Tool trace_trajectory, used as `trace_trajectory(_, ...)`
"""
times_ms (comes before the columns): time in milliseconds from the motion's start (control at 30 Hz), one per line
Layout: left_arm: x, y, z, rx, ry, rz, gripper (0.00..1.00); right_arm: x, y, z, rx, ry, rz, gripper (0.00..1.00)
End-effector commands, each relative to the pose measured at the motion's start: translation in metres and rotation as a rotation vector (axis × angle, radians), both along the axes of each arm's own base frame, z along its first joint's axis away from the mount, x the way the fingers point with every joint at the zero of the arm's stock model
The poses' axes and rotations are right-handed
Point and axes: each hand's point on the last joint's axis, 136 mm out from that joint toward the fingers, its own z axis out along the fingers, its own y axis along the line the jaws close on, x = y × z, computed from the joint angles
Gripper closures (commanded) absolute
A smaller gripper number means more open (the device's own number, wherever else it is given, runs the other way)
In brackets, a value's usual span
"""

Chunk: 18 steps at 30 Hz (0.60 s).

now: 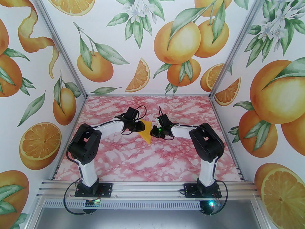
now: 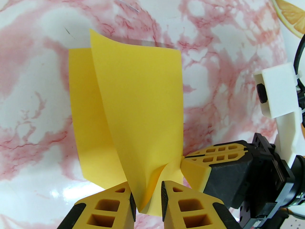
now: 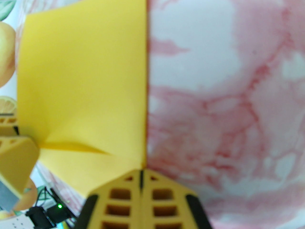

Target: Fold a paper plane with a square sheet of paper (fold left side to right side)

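PAPER FOLD IN PROGRESS: Two robot arms meet over the middle of a pink-marbled worktop (image 1: 143, 161), the square sheet of paper (image 2: 143, 92) between them. The yellow-orange sheet is partly doubled over: one part lies flat on the worktop while the other rises above it in a curve. The right fingers (image 3: 124, 194) are pressed together, pinching the sheet at one side edge. The left fingers (image 2: 112, 199) stand slightly apart, the sheet's curled edge passing between them and touching one pad.
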Motion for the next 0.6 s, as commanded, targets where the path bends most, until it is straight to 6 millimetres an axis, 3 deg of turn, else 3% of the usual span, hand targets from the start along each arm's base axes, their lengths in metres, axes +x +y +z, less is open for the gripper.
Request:
trace_trajectory(0, 0.0016, 0.0034, 0.0178, -0.004, -0.033, -0.001, 0.78, -0.0082, 0.0028, -0.0136, -0.030, 0.023, 0.021, 0.98)
trace_trajectory(433, 0.0004, 0.0078, 0.0262, -0.040, -0.032, 0.017, 0.84, -0.0073, 0.0035, -0.0131, -0.030, 0.022, 0.024, 0.98)
trace_trajectory(533, 0.0008, 0.0069, 0.0269, -0.056, -0.029, 0.019, 0.90, -0.0073, 0.0030, -0.0140, -0.033, 0.024, 0.022, 0.98)
trace_trajectory(567, 0.0013, 0.0050, 0.0276, -0.066, -0.028, 0.018, 0.97, -0.0074, 0.0034, -0.0134, -0.031, 0.023, 0.024, 0.98)
